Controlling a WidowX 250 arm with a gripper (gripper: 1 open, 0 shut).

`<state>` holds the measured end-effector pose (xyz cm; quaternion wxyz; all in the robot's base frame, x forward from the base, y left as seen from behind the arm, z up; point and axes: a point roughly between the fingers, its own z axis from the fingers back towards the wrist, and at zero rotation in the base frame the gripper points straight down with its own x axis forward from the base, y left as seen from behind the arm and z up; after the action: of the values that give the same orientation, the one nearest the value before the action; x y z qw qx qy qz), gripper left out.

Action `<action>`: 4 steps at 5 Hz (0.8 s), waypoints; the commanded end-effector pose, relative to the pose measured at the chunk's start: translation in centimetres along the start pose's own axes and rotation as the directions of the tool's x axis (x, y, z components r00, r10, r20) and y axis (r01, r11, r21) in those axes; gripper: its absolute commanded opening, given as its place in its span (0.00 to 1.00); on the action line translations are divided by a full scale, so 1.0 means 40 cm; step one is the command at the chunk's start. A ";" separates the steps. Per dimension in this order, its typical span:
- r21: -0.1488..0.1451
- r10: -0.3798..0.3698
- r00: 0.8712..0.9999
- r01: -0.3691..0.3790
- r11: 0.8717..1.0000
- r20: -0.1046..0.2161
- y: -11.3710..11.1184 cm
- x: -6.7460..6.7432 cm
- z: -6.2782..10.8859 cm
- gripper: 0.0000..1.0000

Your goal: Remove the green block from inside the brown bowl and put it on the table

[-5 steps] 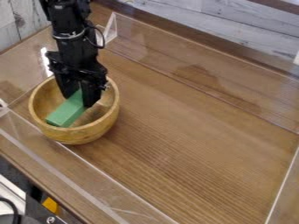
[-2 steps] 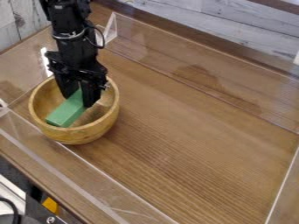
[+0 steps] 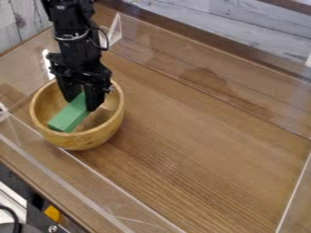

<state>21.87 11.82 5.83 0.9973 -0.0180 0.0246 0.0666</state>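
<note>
Green block (image 3: 68,115): one, inside brown bowl (image 3: 108,121), slanted. My jaws (image 3: 80,88): closed at its upper end, apparently gripping it, placed for lifting out onto desk (image 3: 201,136).

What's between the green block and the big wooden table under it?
The brown bowl: the green block is inside it, and the bowl sits on the table. The camera view shows that.

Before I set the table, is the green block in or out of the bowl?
In: the block lies inside the bowl, within its rim.
</note>
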 end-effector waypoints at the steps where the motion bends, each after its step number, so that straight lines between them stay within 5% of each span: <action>1: 0.027 0.005 0.998 -0.007 1.000 0.056 0.010 0.016 0.036 0.00; 4: 0.029 0.017 0.998 -0.019 0.999 0.053 0.012 0.014 0.031 0.00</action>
<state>21.95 12.03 5.82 0.9969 -0.0126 0.0212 0.0752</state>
